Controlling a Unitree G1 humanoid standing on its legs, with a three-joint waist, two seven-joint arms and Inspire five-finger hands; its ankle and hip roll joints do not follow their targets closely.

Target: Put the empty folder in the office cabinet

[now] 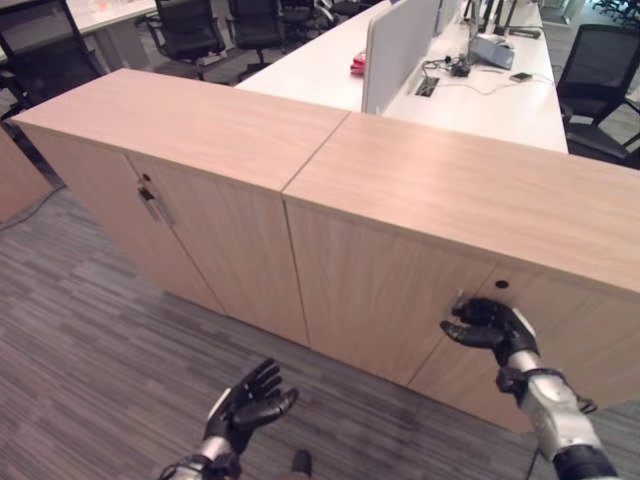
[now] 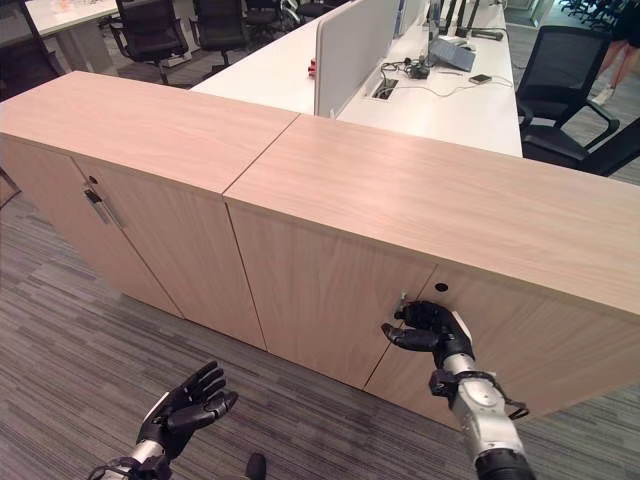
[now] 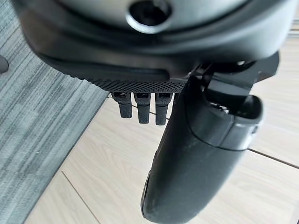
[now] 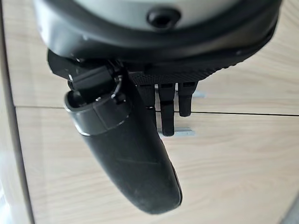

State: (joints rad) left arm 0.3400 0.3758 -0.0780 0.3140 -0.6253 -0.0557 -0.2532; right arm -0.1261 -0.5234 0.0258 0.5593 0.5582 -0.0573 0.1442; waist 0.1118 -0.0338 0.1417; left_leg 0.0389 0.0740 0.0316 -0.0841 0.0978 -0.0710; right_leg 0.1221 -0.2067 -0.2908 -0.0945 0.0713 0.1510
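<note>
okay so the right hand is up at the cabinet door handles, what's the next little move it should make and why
Probably curl the right hand round the small metal handle and pull that door open. Its fingers reach to the handles at the seam between the two closed doors but look straight, not yet gripping. The left hand hangs open, and no folder shows.

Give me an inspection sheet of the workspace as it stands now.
Surface: cabinet tops bare, light wood.
Job's things: right cabinet doors closed, small metal handles by the door seam; folder: nothing seen.
Clutter: nothing seen on the grey carpet before the cabinets.
Hands: right hand at the right cabinet's handles, fingers reaching them, grip not clear; left hand open, low over the carpet, holding nothing.
Cables: loose leads on the white desk behind.
Surroundings: left cabinet closed, key hanging in its lock; desk divider; black office chairs.
</note>
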